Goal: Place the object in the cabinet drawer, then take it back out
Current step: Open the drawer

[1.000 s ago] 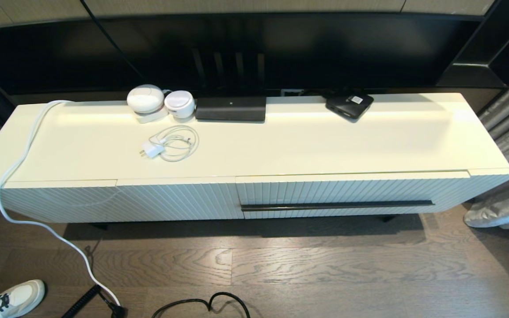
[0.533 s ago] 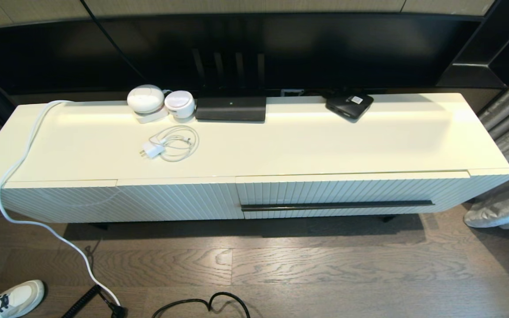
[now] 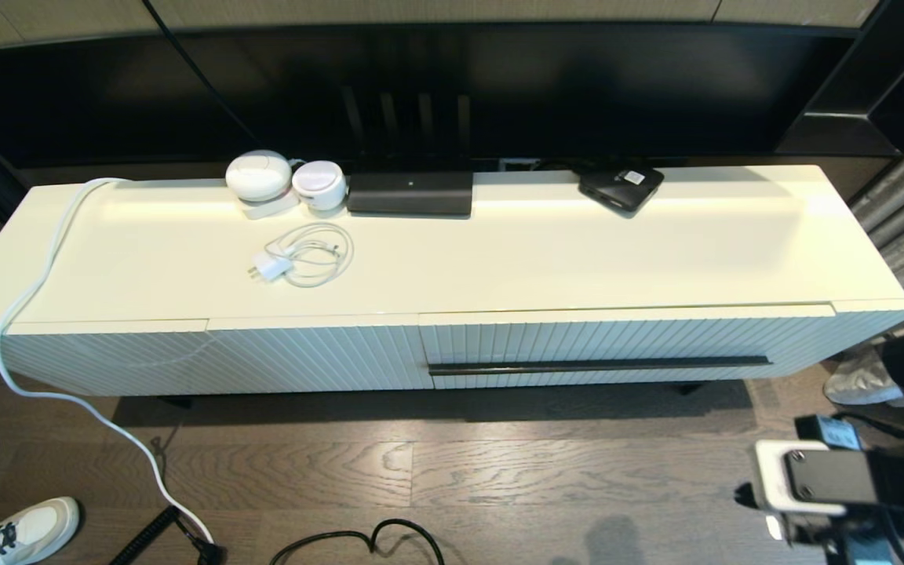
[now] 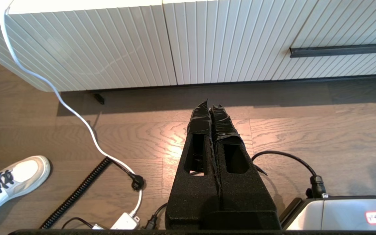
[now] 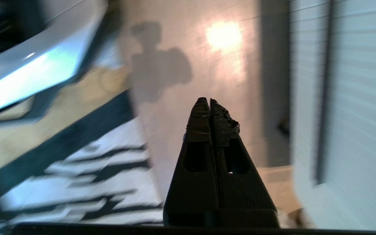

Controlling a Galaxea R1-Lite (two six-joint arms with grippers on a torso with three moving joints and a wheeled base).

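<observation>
Running across the lower middle of the head view, the cabinet drawer point(image 3: 625, 341) sits shut, its cream front cut by vertical flutes and its long thin dark bar handle point(image 3: 599, 365) lying level from just right of centre toward the right edge; the drawer's long axis follows that same left-to-right line. No umbrella can be made out in any view. On the cabinet top point(image 3: 499, 259), the flat black box point(image 3: 621, 187) at upper right carries a small white label whose writing is too small to read, and the long black device point(image 3: 410, 193) at upper centre shows one tiny light. Two round white gadgets point(image 3: 283, 182) and a coiled white charger cable point(image 3: 303, 255) lie left of centre. The right gripper point(image 5: 206, 99) has its fingers pressed together on nothing, high over the floor beside the fluted front, its arm at the lower right corner of the head view. The left gripper point(image 4: 210, 106) hangs with fingers together above the wooden floor point(image 4: 305, 130), and a small red sticker at lower right of its view is unreadable
</observation>
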